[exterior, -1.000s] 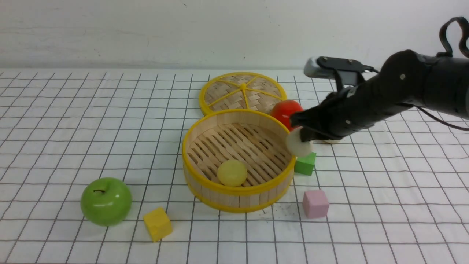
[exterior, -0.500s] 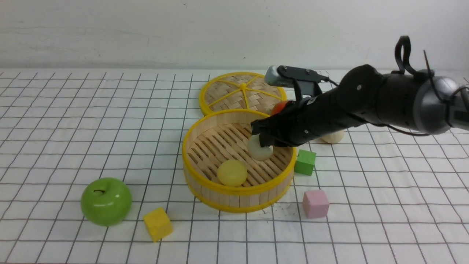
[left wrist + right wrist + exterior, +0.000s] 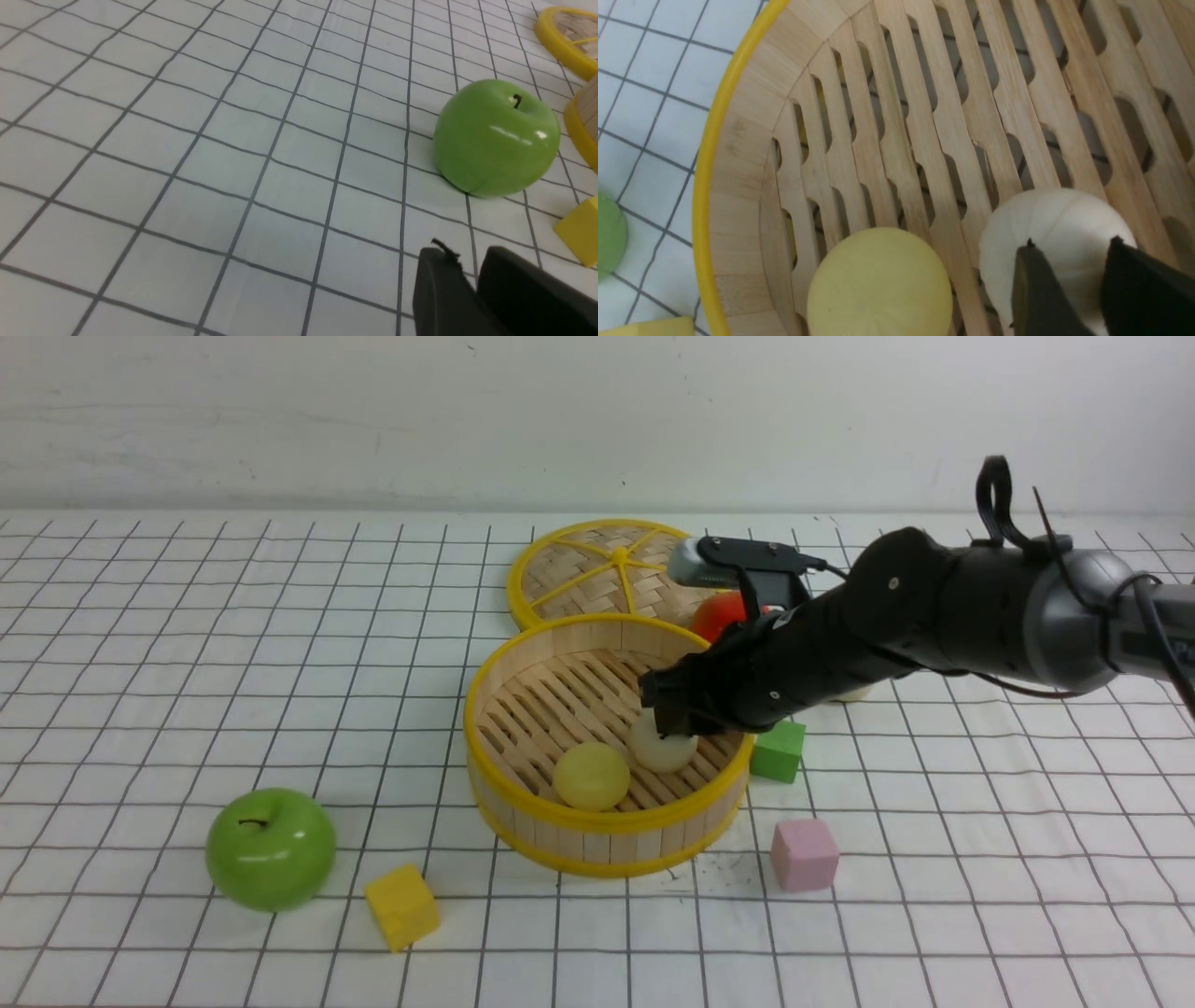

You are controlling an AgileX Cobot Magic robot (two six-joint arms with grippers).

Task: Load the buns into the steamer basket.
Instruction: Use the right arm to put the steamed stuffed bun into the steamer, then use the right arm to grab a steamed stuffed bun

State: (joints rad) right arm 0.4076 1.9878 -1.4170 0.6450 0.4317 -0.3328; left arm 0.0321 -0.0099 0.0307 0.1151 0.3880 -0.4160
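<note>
Gridded cloth (image 3: 187,663) spreads wide beside steamer basket (image 3: 597,847); buns (image 3: 591,775) sit near front wall

Front view faces the whole table (image 3: 187,663); close wrist views apparently share the steamer basket (image 3: 579,845).

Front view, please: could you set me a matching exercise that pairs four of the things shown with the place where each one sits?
Things:
1. yellow bun
2. tomato
3. green apple
4. pink block

Places:
A. outside the basket, left of the yellow block
B. behind the basket, next to the lid
C. outside the basket, off its front right
D. inside the basket, on its slatted floor

Pairs: 1-D, 2-B, 3-A, 4-C
</note>
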